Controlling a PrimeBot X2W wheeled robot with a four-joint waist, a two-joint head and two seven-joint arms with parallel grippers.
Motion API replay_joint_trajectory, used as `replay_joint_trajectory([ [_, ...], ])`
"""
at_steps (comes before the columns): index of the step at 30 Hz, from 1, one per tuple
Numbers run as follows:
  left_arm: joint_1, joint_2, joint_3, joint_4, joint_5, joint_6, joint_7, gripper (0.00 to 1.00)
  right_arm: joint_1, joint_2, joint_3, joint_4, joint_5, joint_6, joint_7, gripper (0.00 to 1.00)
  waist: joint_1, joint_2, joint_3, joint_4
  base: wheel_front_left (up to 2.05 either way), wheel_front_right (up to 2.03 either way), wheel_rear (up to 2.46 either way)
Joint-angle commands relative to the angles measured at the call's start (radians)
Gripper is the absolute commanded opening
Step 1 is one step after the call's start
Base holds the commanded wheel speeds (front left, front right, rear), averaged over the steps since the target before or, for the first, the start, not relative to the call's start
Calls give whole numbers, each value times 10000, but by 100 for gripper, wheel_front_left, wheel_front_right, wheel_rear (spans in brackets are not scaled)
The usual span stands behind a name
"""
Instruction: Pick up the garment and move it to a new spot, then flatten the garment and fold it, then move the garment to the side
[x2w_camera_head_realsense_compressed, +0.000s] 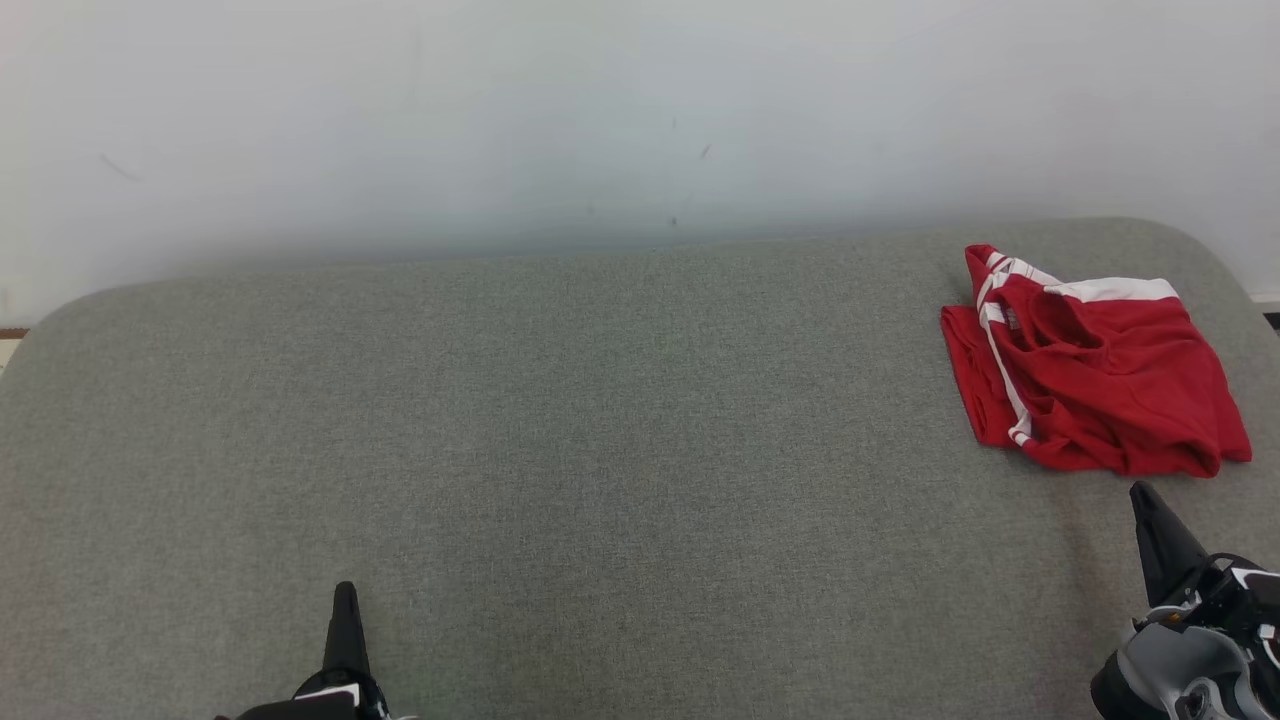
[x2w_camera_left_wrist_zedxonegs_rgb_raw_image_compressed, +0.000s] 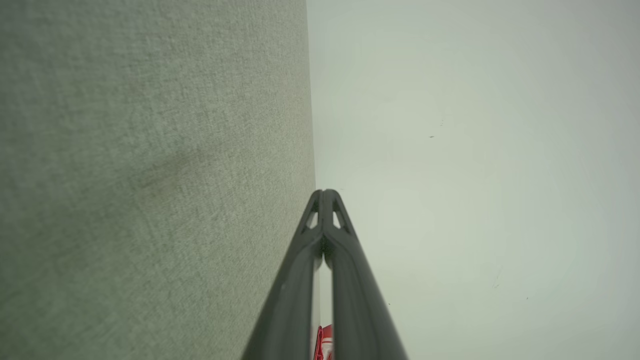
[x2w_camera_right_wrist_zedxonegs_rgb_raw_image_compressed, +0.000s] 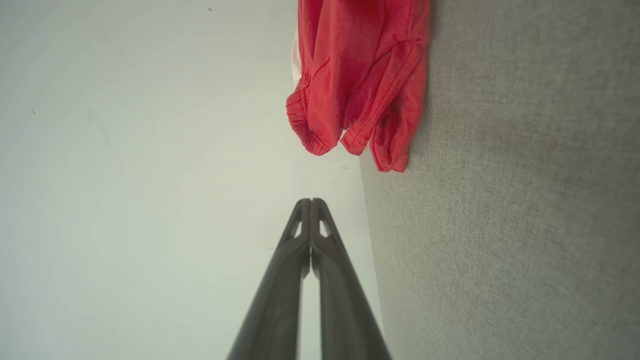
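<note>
Both grippers closed and empty: my left gripper (x2w_camera_head_realsense_compressed: 345, 600) low left, my right gripper (x2w_camera_head_realsense_compressed: 1145, 500) just short of the garment (x2w_camera_head_realsense_compressed: 1090, 385). Garment sits bunched far right on the grey pad (x2w_camera_head_realsense_compressed: 560, 430), near the wall (x2w_camera_head_realsense_compressed: 600, 110)

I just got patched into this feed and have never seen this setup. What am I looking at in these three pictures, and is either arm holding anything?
This is a two-armed robot facing a grey padded surface against a pale wall. The wide picture comes from its head camera. The other two come from cameras on each wrist, looking along that arm's dark fingers, so they appear turned sideways. The left gripper and right gripper are both shut and hold nothing. A red garment with white stripes lies bunched at the far right of the surface, just ahead of the right gripper.
</note>
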Motion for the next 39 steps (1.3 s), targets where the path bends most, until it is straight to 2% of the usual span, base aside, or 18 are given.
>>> replay_joint_trajectory([
  [1, -32, 7, -8, 41, -36, -26, -20, 0, -41, -44, -4, 27, 41, 4, 29, 0, 0, -1, 0, 0, 0, 0, 0],
  [39, -31, 7, -6, 38, -36, -26, -20, 0, -43, -38, -10, 25, 30, 4, 36, 0, 0, -1, 0, 0, 0, 0, 0],
])
